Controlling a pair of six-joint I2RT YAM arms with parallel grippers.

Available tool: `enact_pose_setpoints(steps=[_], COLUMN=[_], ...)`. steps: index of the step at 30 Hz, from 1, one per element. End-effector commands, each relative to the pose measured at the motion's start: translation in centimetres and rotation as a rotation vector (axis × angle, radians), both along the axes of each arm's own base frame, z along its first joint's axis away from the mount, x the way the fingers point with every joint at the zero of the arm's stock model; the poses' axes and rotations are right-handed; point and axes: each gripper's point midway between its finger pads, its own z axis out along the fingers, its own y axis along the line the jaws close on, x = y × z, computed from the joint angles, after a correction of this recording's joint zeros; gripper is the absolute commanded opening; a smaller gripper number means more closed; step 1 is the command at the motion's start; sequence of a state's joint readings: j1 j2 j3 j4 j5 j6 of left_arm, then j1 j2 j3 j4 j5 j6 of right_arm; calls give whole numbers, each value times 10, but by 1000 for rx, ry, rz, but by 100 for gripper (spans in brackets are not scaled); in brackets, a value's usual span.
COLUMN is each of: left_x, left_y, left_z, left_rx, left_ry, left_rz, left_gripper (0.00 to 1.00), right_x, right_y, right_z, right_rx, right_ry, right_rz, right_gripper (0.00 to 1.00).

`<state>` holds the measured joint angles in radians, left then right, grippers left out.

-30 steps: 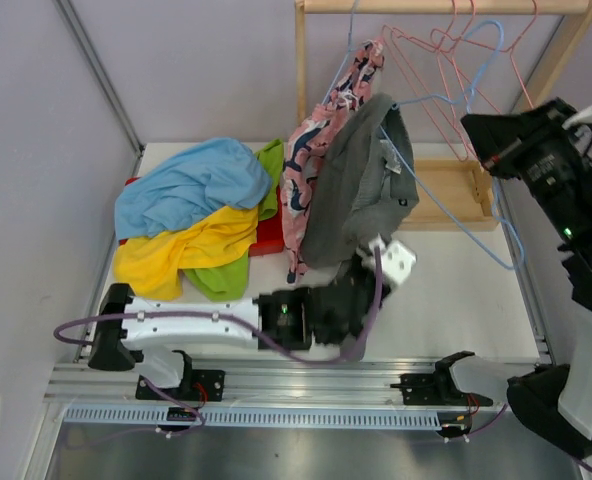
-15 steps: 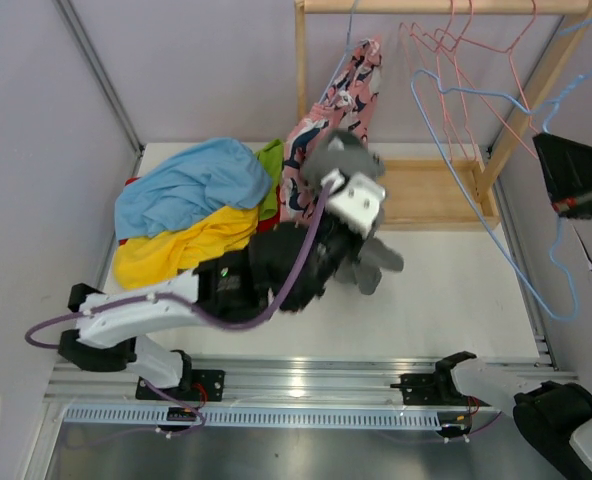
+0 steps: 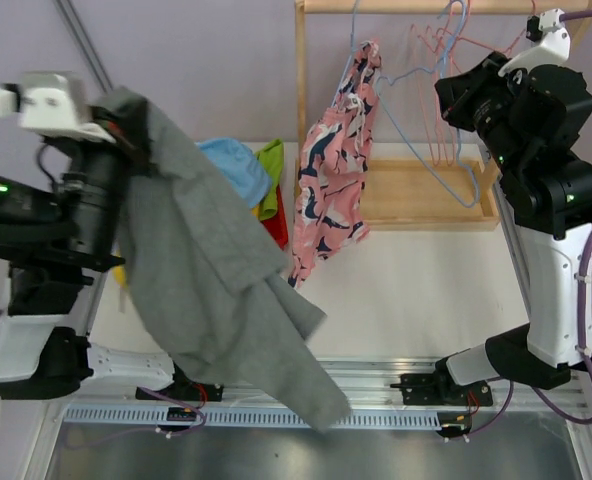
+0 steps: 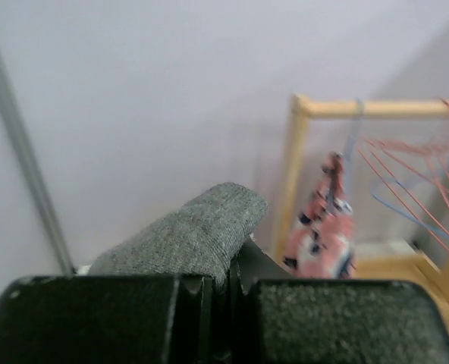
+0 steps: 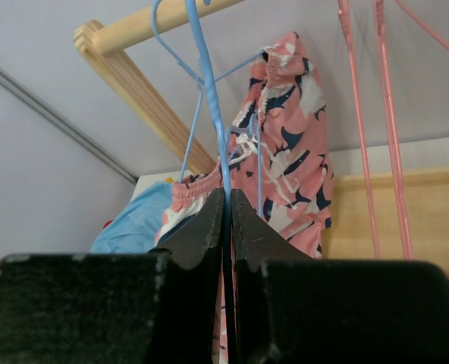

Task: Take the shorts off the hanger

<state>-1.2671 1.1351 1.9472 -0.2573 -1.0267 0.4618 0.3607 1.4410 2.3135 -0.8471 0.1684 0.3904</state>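
**Grey pair off, pink pair still hung**

Left claw (image 4: 218,292) is pressed together on a fold of the dark grey shorts (image 3: 216,290), raised high. The cloth drapes below it, free of any hanger. Right claw (image 5: 226,203) pinches a blue hanger (image 5: 209,98) wire. The pink printed shorts (image 5: 296,152) hang on the wooden rack (image 3: 301,100) just beyond that claw; same hanger or not, can't tell. Light blue shorts (image 3: 231,160) lie on the worktop (image 3: 416,290) between the claws. Step looks like carrying grey away. Next probably: drop it, then strip pink.
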Motion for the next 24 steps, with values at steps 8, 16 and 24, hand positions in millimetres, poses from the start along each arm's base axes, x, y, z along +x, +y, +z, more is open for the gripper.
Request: enact_pose_setpoints(steps=[8, 16, 24], left_x=[115, 245, 274], left_y=[29, 29, 37], left_z=[-4, -48, -187], left_rx=[88, 28, 8], left_ry=[8, 157, 336], left_rz=[134, 74, 154], left_gripper=[0, 0, 91], right_x=[25, 57, 89], right_y=[-5, 0, 9], right_z=[22, -2, -30], right_rx=[16, 2, -10], right_ry=[-126, -82, -36], right_rz=[-13, 0, 14], right_gripper=[0, 0, 0])
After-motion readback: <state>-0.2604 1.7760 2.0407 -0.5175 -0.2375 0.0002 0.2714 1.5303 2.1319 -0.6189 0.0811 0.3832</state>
